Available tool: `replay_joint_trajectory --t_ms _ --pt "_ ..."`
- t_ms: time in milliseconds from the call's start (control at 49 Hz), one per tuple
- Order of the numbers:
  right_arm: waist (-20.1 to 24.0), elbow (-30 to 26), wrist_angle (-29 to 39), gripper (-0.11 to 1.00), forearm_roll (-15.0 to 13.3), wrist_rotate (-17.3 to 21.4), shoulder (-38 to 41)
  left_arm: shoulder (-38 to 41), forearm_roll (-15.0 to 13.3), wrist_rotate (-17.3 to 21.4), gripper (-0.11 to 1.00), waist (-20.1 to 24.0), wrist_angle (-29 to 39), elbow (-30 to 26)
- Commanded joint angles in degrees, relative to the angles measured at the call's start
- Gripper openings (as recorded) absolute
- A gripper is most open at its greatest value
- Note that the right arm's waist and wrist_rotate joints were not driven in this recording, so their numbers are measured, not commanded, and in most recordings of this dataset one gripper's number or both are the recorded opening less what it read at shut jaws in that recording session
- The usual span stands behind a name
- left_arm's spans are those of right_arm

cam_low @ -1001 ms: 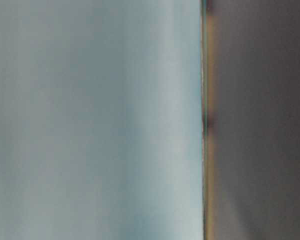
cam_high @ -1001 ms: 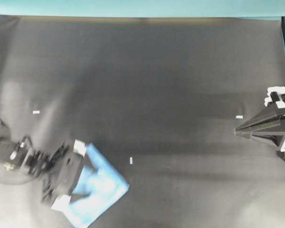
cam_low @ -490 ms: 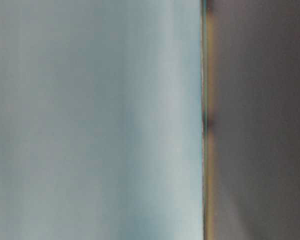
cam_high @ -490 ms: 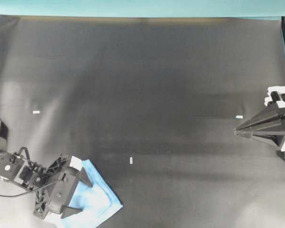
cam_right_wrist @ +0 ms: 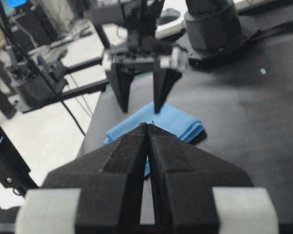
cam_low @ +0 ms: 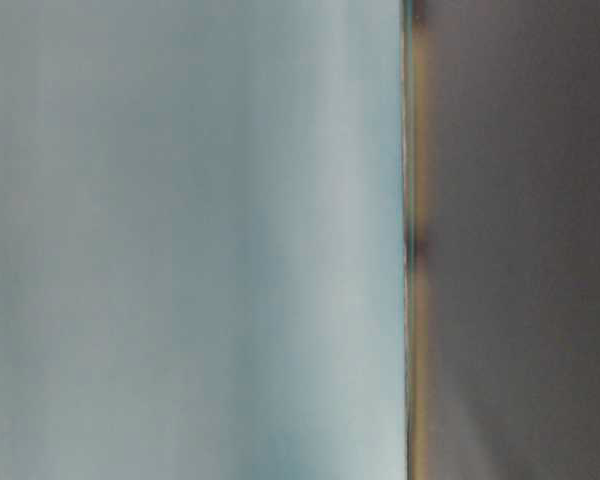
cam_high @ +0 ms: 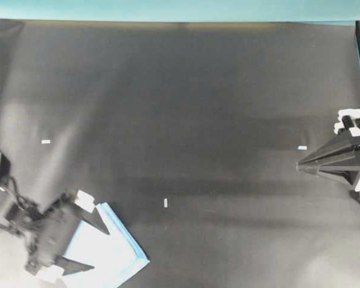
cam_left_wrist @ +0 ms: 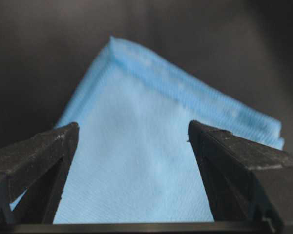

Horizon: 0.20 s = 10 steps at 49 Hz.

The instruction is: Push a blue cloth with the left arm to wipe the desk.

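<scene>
Flat blue cloth [cam_high: 111,255] between spread fingers [cam_high: 96,218]

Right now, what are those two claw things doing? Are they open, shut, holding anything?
Left tool: open, its fingers spread over the blue cloth, gripping nothing.
Right tool: shut, empty, parked at the far side of the desk.

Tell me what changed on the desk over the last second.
The left gripper drew back toward the lower-left corner of the overhead view, jaws open the whole time, and the blue cloth slid that way with it, pulled rather than gripped. The right gripper stayed shut and parked at the right edge; the white specks on the desk did not move.
</scene>
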Motion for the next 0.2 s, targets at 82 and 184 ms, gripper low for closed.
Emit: replay_joint_trajectory --t_ms 82,184 --pt "-0.09 -0.18 -0.97 0.0 0.09 -0.09 0.18 -4.31 0.09 0.18 0.87 1.14 -0.18 1.05" --pt "0.0 0.0 -1.14 0.0 0.09 0.0 0.18 -4.31 0.18 0.26 0.87 1.58 -0.09 1.14"
